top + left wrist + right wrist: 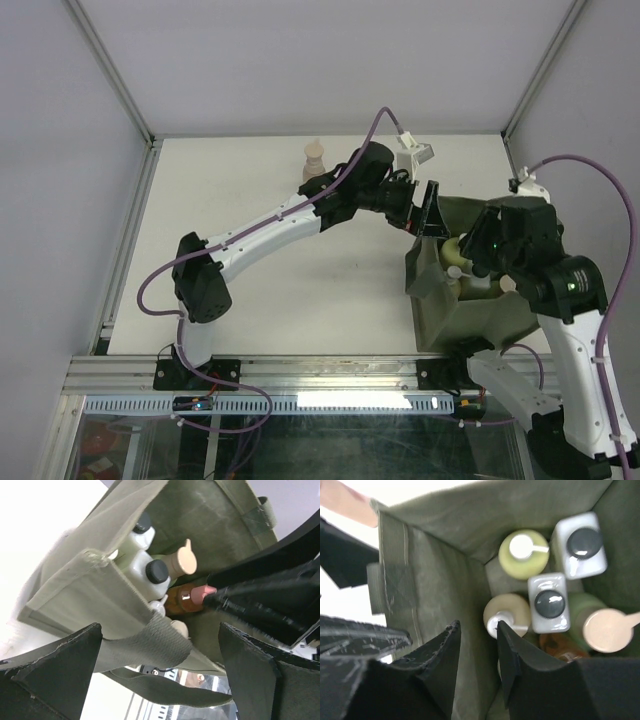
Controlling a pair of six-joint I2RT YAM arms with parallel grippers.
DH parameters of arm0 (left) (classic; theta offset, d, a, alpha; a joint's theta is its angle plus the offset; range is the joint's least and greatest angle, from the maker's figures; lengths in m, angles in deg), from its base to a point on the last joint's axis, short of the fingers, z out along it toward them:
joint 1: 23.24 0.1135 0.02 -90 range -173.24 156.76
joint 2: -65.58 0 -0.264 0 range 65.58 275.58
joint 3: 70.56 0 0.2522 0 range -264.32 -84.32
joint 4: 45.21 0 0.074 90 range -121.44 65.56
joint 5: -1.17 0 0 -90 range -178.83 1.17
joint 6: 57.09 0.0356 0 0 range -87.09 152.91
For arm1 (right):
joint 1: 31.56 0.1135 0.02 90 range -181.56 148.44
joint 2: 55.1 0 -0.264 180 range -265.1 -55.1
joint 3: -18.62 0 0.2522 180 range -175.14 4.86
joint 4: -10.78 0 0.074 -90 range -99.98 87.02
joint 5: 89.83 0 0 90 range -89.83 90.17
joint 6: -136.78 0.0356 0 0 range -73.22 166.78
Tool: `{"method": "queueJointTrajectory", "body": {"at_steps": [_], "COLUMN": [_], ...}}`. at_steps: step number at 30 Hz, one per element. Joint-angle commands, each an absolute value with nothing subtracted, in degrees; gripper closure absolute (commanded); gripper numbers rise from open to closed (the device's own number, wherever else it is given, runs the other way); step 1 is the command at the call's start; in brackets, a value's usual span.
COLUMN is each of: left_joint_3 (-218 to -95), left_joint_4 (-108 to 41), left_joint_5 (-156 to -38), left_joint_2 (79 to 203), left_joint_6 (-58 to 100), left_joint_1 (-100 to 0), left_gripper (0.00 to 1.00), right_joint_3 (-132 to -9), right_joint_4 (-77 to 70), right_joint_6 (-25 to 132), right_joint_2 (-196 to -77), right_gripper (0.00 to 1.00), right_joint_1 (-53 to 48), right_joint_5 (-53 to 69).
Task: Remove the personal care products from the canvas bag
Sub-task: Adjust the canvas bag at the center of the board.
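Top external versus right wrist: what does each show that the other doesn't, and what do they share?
Only top external: the whole left arm and right arm, the table, and a tan bottle standing clearly outside the canvas bag. Only right wrist: a look straight down telling the contents apart, two white black-capped bottles and a yellow-green bottle among them. Both: the bag with bottles inside, and the right gripper at its mouth.

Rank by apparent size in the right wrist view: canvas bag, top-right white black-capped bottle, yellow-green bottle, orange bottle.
1. canvas bag, filling the view.
2. top-right white black-capped bottle.
3. yellow-green bottle, somewhat smaller.
4. orange bottle, mostly hidden, so only its visible part ranks last.
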State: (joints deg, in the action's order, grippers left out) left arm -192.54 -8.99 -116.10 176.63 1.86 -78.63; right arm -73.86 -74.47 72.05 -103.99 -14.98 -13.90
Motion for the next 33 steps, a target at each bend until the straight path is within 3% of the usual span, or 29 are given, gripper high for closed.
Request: {"method": "queueJointTrajectory", "body": {"at_steps": [1,6,12,19,23,28,33], "left_joint_3": [-197.3,-195.5,-191.2,-184.0,-183.3,-182.3,-182.5], "left_joint_4": [-13.9,-8.6,-1.0,-0.2,1.2,2.0,2.3], "left_joint_5": [-121.7,-118.5,-116.3,-114.4,-113.1,-110.6,-108.9], "left_joint_2": [177.6,178.4,179.3,178.6,179.6,179.2,178.8], "left_joint_6": [0.5,1.7,5.2,7.3,9.0,10.1,12.3], "left_joint_1": [-79.5,-79.7,-79.7,-80.5,-81.4,-82.1,-83.2], "left_gripper": [0.01,0.02,0.21,0.38,0.41,0.43,0.43], "right_joint_3": [-68.5,-63.6,-56.6,-51.6,-53.1,-62.9,-62.4], "right_joint_4": [-75.0,-75.7,-79.3,-88.0,-86.4,-79.1,-69.4], "right_joint_6": [78.0,80.5,86.7,91.1,88.8,78.6,70.5], "right_joint_2": [-98.4,-94.9,-90.2,-87.4,-89.8,-97.9,-102.0], "right_gripper": [0.61,0.61,0.62,0.62,0.60,0.44,0.24], "right_joint_1": [-15.2,-15.2,-15.2,-15.0,-15.0,-15.1,-15.3], "right_joint_5": [-6.3,1.0,5.6,0.1,-6.3,-17.6,-21.6]}}
